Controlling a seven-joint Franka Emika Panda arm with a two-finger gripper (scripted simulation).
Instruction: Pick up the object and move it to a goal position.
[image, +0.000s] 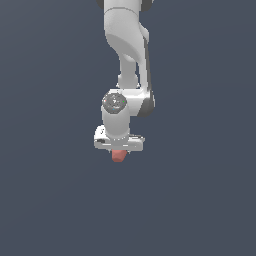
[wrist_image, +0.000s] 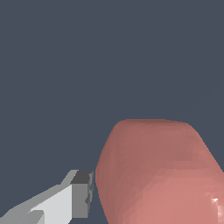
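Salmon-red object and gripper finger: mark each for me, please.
salmon-red object (wrist_image: 159, 175), wrist view, middle of its rounded face.
salmon-red object (image: 119, 156), exterior view, part showing below the gripper.
gripper finger (wrist_image: 81, 194), wrist view, grey pad.

A matte, salmon-red object (wrist_image: 157, 175) with a smooth, faintly faceted surface is seen just beside a pincer (image: 119, 149) finger (wrist_image: 65, 201) finished in smooth white plastic with a dull grey pad. Light sheen is shown on the arm's (image: 125, 40) white shell.

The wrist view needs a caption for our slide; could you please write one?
Wrist view: salmon-red object at lower right beside one grey-padded gripper finger, plain dark background.
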